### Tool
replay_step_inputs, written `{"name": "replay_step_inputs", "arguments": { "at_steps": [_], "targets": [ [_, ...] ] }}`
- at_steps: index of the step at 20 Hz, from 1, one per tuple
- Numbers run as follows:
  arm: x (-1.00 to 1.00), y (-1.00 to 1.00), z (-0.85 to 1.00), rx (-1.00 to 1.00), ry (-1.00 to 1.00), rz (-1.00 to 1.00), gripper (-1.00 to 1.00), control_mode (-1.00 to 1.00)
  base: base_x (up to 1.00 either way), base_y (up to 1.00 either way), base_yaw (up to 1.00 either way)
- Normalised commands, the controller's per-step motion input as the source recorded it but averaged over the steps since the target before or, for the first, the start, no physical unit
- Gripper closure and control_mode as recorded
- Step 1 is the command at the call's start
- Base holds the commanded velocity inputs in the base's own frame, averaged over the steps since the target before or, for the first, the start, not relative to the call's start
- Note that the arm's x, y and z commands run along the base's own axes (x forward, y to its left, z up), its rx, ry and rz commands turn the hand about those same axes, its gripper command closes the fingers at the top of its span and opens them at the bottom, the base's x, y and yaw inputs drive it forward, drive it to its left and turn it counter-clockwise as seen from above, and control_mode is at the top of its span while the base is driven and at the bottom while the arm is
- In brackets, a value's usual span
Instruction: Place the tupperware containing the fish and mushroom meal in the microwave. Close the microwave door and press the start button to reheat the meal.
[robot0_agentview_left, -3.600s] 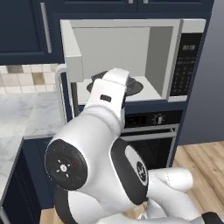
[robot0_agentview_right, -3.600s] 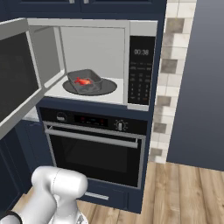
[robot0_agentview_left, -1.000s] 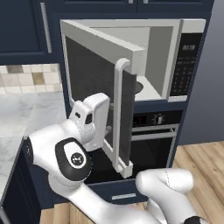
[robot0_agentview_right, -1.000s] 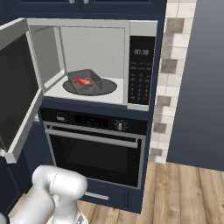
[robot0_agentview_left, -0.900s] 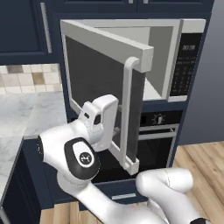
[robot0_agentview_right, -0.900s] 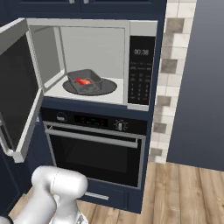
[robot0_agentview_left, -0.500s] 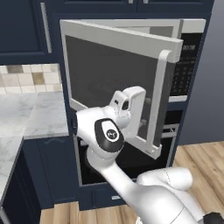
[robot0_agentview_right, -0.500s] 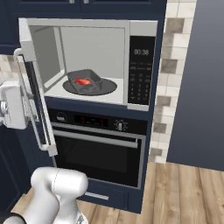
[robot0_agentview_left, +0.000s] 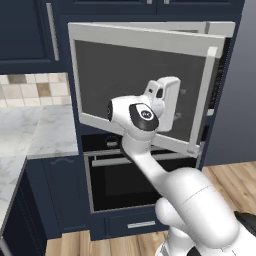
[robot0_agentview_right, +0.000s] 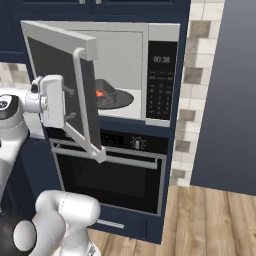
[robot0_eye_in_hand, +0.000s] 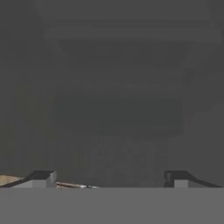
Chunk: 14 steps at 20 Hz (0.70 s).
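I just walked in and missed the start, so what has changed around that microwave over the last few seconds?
The microwave door has swung from wide open to about half shut, pushed by the robot's open gripper pressed flat against its glass; nothing is gripped. The tray with the red fish stayed on the turntable inside the microwave, and the oven below stayed shut.

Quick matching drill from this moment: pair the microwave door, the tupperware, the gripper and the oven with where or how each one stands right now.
Things:
1. microwave door
2. tupperware
3. gripper
4. oven

States:
A. below the microwave, door shut
B. open, against the door's dark glass
C. partly swung, not yet shut
D. on the turntable, inside

Pairs: 1-C, 2-D, 3-B, 4-A
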Motion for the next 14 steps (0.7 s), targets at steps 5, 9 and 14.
{"name": "replay_step_inputs", "arguments": {
  "at_steps": [5, 9, 14],
  "targets": [
    [0.75, -0.21, 0.0, 0.01, -0.02, 0.05, -1.0, -1.0, 0.0, 0.0, 0.0],
    [0.77, -0.38, 0.0, 0.05, -0.03, 0.15, -1.0, -1.0, 0.0, 0.0, 0.0],
    [0.51, -0.43, 0.05, 0.06, -0.1, 0.26, -1.0, -1.0, 0.0, 0.0, 0.0]
  ]
}}
